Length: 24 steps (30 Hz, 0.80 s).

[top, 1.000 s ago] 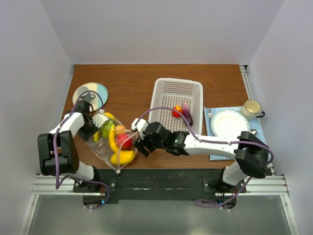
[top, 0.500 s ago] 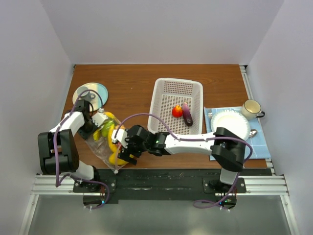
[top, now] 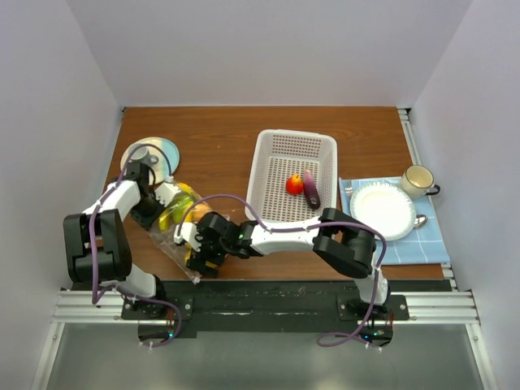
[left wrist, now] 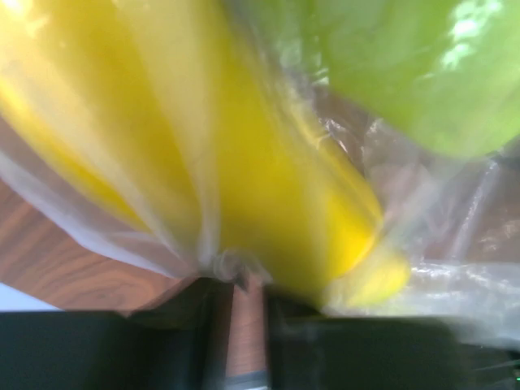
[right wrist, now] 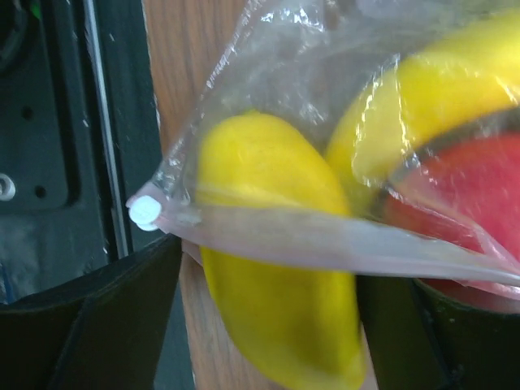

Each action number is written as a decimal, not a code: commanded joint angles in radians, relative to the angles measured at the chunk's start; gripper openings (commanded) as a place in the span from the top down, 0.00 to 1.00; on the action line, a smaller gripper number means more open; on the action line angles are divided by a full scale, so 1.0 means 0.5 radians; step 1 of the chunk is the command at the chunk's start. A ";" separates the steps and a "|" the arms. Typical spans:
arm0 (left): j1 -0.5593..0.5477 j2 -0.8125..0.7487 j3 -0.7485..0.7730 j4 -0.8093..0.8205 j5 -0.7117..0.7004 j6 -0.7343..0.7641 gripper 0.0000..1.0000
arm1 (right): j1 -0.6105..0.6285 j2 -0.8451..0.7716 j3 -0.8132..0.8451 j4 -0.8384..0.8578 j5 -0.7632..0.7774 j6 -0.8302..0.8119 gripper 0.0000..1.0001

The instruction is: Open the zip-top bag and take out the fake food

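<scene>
Brown wooden table (top: 219,138), white walls (top: 260,49): left jaws pinch the zip-top bag (right wrist: 292,57), right jaws gape around its corner.

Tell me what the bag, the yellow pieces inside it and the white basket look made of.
The zip-top bag looks like thin clear plastic film: it crinkles and glints. The yellow bananas seem hard moulded plastic, smooth and glossy, though seen through film. The basket is probably rigid white plastic, matte, with a regular perforated grid.
</scene>
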 commanded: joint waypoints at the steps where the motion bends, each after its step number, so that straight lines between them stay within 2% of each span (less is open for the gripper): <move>1: 0.016 -0.021 0.142 -0.181 0.359 -0.053 0.58 | -0.001 0.044 0.053 0.034 -0.060 0.021 0.18; 2: 0.043 -0.039 0.185 -0.199 0.403 -0.041 0.13 | -0.001 0.041 0.038 0.043 -0.060 0.024 0.21; 3: 0.122 -0.055 0.213 -0.233 0.449 -0.032 0.00 | -0.001 0.026 0.022 0.064 -0.054 0.034 0.23; 5: 0.236 -0.064 0.347 -0.297 0.632 0.020 0.00 | -0.007 0.023 -0.033 0.098 -0.051 0.049 0.27; 6: 0.364 -0.052 0.400 -0.355 0.709 0.035 0.00 | -0.010 0.020 -0.045 0.105 -0.051 0.058 0.28; 9: 0.521 0.092 0.572 -0.460 0.976 0.063 0.00 | -0.026 0.020 -0.097 0.123 -0.060 0.086 0.32; 13: 0.583 0.362 0.694 -0.546 1.340 0.051 0.00 | -0.026 0.007 -0.174 0.154 -0.078 0.107 0.33; 16: 0.617 0.552 0.854 -0.767 1.592 0.152 0.00 | -0.029 0.010 -0.189 0.141 -0.069 0.110 0.33; 19: 0.617 0.684 0.900 -0.819 1.658 0.204 0.00 | -0.029 0.007 -0.199 0.138 -0.066 0.110 0.34; 24: 0.617 0.697 0.771 -0.532 1.606 0.106 0.00 | -0.032 -0.002 -0.223 0.147 -0.066 0.129 0.36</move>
